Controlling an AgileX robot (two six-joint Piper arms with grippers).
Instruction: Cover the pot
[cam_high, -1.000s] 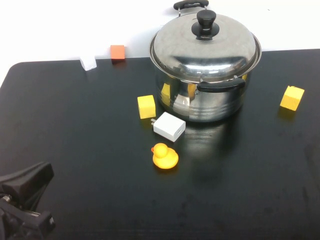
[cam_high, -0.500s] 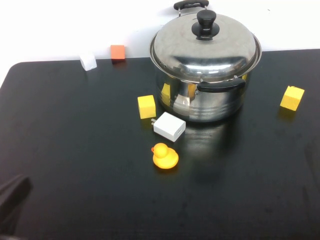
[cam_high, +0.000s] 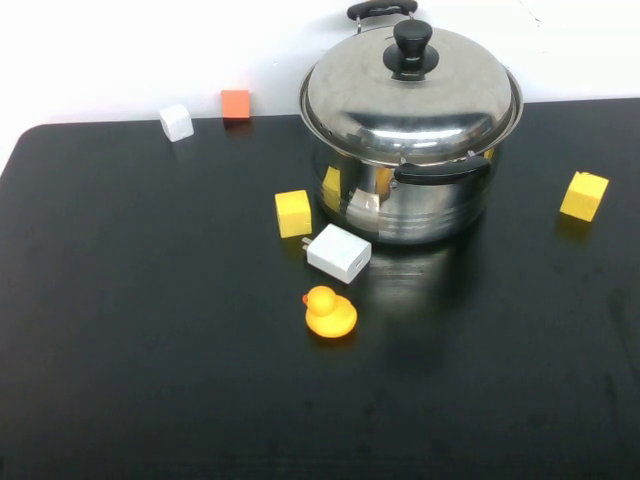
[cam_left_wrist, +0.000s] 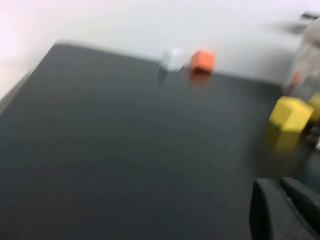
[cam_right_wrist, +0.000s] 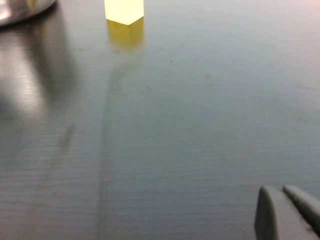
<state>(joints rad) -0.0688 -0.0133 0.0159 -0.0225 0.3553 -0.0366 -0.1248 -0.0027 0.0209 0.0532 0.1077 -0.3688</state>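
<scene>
The steel pot stands at the back of the black table, right of centre, with its black handles at front and back. The domed lid with its black knob sits on the pot's rim. Neither arm shows in the high view. In the left wrist view my left gripper is shut and empty, well above the table's left part, well away from the pot. In the right wrist view my right gripper is shut and empty over bare table, with the pot's base far off.
A yellow cube, a white charger and a yellow duck lie in front of the pot's left side. Another yellow cube sits at the right. A white cube and an orange cube sit at the back edge.
My left arm has drawn back out of the high view at the bottom left corner. The pot, lid and small objects have not moved.
</scene>
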